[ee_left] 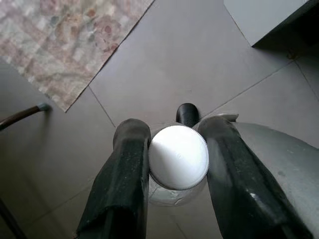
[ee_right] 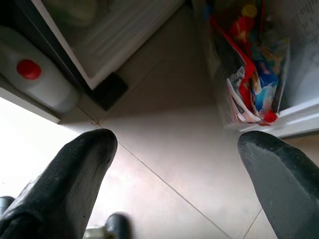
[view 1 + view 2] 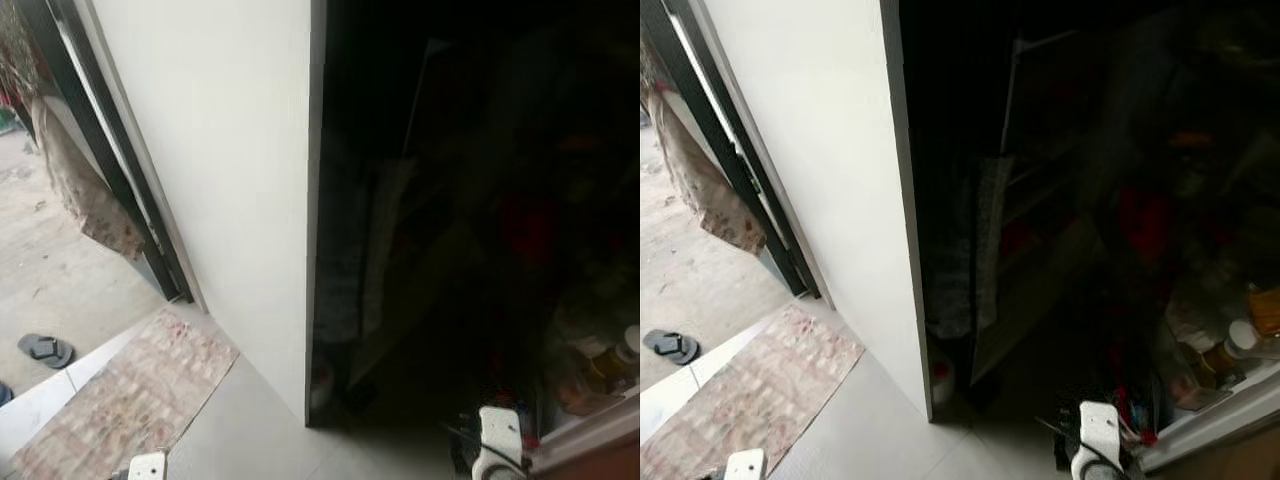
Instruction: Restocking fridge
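From the head, the left eye view looks down on an open fridge (image 3: 470, 250), its inside very dark, with a tall white side panel (image 3: 230, 180) on its left. At the lower right a door shelf (image 3: 590, 375) holds bottles and packets too dim to name. A patterned rug (image 3: 130, 400) lies on the grey tiled floor (image 3: 260, 440), and a dark sandal (image 3: 45, 350) rests on the paler floor beyond it.

The right eye view shows the same fridge, with a white bottle with a red cap (image 3: 940, 378) standing at the foot of the panel.

In the left wrist view the left tool (image 1: 178, 164) is clenched on a bottle with a white ribbed cap (image 1: 178, 157), one black finger pressing each side of it, above the grey tiles and a corner of the rug.

In the right wrist view the right tool (image 2: 177, 159) is released, its fingers (image 2: 75, 169) spread wide over the floor. Beyond them a white jug with a red cap (image 2: 37, 79) stands beside the fridge's base, and a door bin (image 2: 254, 84) is stuffed with colourful packets and red-capped bottles.
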Motion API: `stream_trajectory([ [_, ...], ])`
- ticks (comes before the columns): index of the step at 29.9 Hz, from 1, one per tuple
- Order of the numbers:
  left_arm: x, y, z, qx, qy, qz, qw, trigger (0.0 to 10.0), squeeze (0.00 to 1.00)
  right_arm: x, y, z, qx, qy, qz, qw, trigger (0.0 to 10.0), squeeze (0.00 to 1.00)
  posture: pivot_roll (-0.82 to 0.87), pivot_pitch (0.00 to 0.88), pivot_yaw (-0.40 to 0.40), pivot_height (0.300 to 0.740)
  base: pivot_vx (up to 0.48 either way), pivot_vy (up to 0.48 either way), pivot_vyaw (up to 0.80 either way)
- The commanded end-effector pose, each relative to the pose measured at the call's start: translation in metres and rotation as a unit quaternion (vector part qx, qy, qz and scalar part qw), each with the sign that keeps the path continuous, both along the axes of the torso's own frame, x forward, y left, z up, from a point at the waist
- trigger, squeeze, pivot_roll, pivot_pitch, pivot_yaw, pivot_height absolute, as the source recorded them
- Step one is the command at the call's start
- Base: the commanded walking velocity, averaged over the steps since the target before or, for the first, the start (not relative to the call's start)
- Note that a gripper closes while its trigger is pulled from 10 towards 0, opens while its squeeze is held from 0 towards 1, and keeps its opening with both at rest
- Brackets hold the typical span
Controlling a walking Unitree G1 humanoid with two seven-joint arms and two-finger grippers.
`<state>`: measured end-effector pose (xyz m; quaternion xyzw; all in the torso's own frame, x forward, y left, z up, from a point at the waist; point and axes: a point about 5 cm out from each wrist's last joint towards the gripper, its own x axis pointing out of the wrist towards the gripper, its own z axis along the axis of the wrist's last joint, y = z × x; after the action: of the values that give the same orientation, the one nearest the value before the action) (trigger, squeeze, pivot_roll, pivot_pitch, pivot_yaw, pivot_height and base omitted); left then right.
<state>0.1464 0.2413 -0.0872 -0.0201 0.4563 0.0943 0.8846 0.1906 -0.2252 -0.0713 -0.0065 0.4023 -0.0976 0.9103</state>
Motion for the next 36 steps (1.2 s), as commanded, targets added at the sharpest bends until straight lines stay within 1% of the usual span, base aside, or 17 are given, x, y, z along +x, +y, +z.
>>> stream_trajectory([
  [1, -0.001, -0.005, -0.002, -0.006, 0.002, -0.005, 1.0, 10.0, 0.0, -0.007, -0.006, -0.002, -0.011, 0.014, 0.001, 1.0, 10.0, 0.0, 0.02, 0.043, -0.004, 0.74, 0.0, -0.3, 0.0],
  [5, -0.001, -0.005, -0.002, -0.007, 0.002, -0.002, 1.0, 10.0, 0.0, -0.007, -0.006, -0.002, -0.021, 0.017, 0.008, 1.0, 10.0, 0.0, 0.02, 0.042, -0.004, 0.74, 0.0, -0.068, 0.69],
  [12, 0.002, -0.008, -0.001, -0.008, 0.0, -0.006, 1.0, 10.0, 0.0, -0.006, -0.004, -0.002, -0.015, 0.012, 0.003, 1.0, 10.0, 0.0, 0.01, 0.044, -0.002, 0.74, 0.0, 0.0, 0.76],
  [16, 0.003, -0.008, -0.001, -0.007, -0.001, -0.009, 1.0, 10.0, 0.0, -0.003, -0.004, -0.001, -0.021, 0.009, 0.013, 1.0, 10.0, 0.0, 0.01, 0.045, -0.003, 0.74, 0.0, 0.0, 0.0],
  [20, 0.003, -0.008, -0.001, -0.004, 0.0, -0.012, 1.0, 10.0, 0.0, -0.001, -0.004, 0.001, -0.019, 0.005, 0.01, 1.0, 10.0, 0.0, 0.01, 0.043, -0.003, 0.74, 0.0, 0.0, 0.0],
  [36, 0.003, -0.008, -0.001, -0.005, -0.001, -0.012, 1.0, 10.0, 0.0, 0.003, -0.002, 0.002, -0.023, 0.0, 0.02, 1.0, 10.0, 0.0, 0.02, 0.035, -0.003, 0.74, 0.0, -0.262, 0.0],
])
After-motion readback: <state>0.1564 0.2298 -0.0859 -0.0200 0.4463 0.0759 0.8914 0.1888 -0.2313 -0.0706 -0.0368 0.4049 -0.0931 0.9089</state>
